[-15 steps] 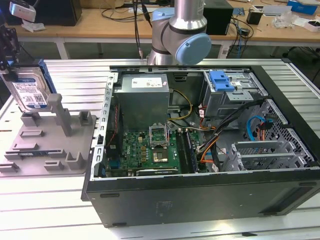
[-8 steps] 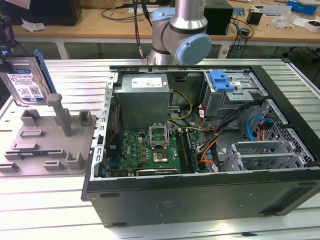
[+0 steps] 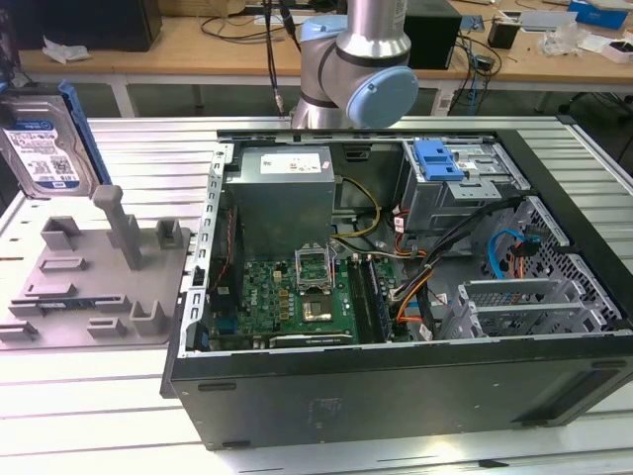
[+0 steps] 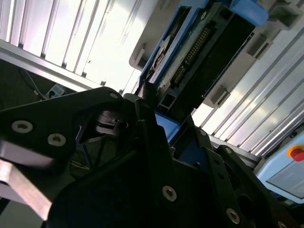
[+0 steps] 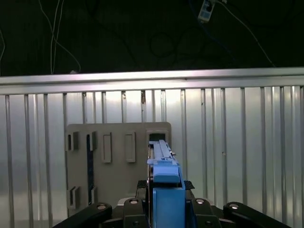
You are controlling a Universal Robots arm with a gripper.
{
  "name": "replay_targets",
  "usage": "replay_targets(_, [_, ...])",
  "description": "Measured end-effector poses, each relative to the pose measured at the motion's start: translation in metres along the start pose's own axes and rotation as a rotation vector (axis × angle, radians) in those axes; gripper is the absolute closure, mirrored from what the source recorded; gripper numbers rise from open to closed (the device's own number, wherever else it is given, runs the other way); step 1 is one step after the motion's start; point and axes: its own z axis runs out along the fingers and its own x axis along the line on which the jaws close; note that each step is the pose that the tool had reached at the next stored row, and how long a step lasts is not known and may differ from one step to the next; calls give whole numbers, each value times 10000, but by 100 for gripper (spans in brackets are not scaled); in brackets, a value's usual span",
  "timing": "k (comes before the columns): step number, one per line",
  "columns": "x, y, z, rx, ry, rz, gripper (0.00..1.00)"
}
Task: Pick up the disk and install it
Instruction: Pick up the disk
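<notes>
The disk point(image 3: 45, 139), silver with a white-and-blue label and blue rails, hangs upright in the air at the exterior view's far left, above the grey fixture point(image 3: 99, 277). In the first wrist view my gripper point(image 5: 165, 190) is shut on the disk point(image 5: 164, 156), whose blue edge stands up between the black fingers point(image 5: 141, 186). The second wrist view shows the disk's underside and connector point(image 4: 199, 52) reaching out from the gripper point(image 4: 156, 116). The fixture point(image 5: 118, 156) lies on the ribbed table below the held disk.
An open computer case point(image 3: 396, 396) takes up the middle and the exterior view's right. Inside it are a motherboard point(image 3: 297, 297), a power supply point(image 3: 282, 188) and a metal drive cage with a blue bracket point(image 3: 440, 160). The arm's base point(image 3: 356, 59) stands behind the case.
</notes>
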Motion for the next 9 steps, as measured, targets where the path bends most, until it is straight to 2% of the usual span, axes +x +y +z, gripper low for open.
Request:
replay_targets(3, [4, -1, -93, 1, 0, 0, 64])
replay_targets(9, [9, -3, -210, 1, 0, -1, 64])
